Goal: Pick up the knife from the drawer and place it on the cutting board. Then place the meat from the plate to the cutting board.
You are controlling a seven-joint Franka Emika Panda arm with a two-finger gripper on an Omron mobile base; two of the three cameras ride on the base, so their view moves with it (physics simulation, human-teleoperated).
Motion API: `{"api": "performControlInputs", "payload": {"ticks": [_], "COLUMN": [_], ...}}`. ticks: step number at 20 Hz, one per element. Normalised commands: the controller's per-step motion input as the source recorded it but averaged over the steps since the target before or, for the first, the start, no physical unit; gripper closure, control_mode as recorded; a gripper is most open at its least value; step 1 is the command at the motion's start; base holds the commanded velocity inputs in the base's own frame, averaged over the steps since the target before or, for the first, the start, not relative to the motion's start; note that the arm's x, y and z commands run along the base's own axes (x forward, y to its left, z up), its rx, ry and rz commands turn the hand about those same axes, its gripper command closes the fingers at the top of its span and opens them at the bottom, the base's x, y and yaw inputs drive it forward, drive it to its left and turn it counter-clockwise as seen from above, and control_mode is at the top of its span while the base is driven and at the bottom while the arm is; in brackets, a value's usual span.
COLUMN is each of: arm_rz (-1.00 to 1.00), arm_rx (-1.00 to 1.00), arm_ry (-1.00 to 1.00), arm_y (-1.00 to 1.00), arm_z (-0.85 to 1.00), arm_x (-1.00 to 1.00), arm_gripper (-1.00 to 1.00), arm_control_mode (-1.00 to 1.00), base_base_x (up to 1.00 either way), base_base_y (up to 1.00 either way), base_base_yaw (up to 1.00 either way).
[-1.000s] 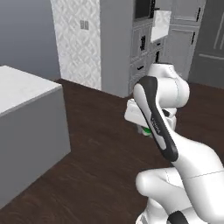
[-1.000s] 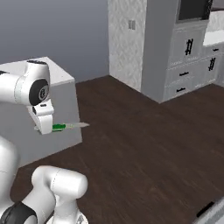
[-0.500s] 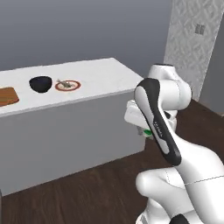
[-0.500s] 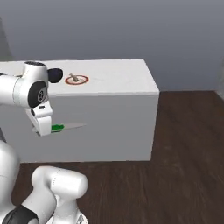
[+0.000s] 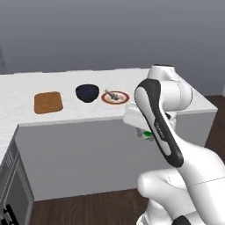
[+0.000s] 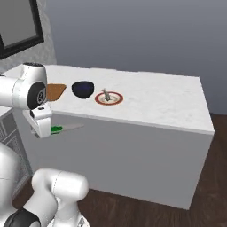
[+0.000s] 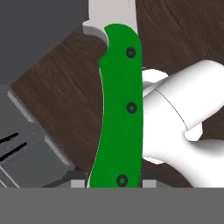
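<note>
Knife (image 7: 120, 109) sits clamped by its green handle in my closed end effector (image 6: 49, 129), carried below the surface (image 6: 168, 102), so I judge the cutting board (image 5: 48, 102) unreached and the meat (image 5: 114, 95) waiting on its plate (image 5: 125, 97).

My two base cameras are looking forward from behind me, sharing the white counter (image 5: 66, 83) (image 6: 168, 97). My hand camera is peering closely along the knife (image 7: 120, 113).
</note>
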Motion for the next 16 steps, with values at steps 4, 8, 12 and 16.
{"api": "performControlInputs", "payload": {"ticks": [4,8,12,16], "arm_rz": [0.00,0.00,0.00,0.00], "arm_rx": [0.00,0.00,0.00,0.00], "arm_ry": [0.00,0.00,0.00,0.00], "arm_y": [0.00,0.00,0.00,0.00], "arm_z": [0.00,0.00,0.00,0.00], "arm_x": [0.00,0.00,0.00,0.00], "arm_gripper": [1.00,1.00,1.00,1.00], "arm_control_mode": [1.00,1.00,1.00,1.00], "base_base_x": [1.00,0.72,0.28,0.56], "base_base_y": [0.32,0.57,0.92,0.70], "base_base_yaw": [0.20,-0.07,-0.24,-0.08]}}
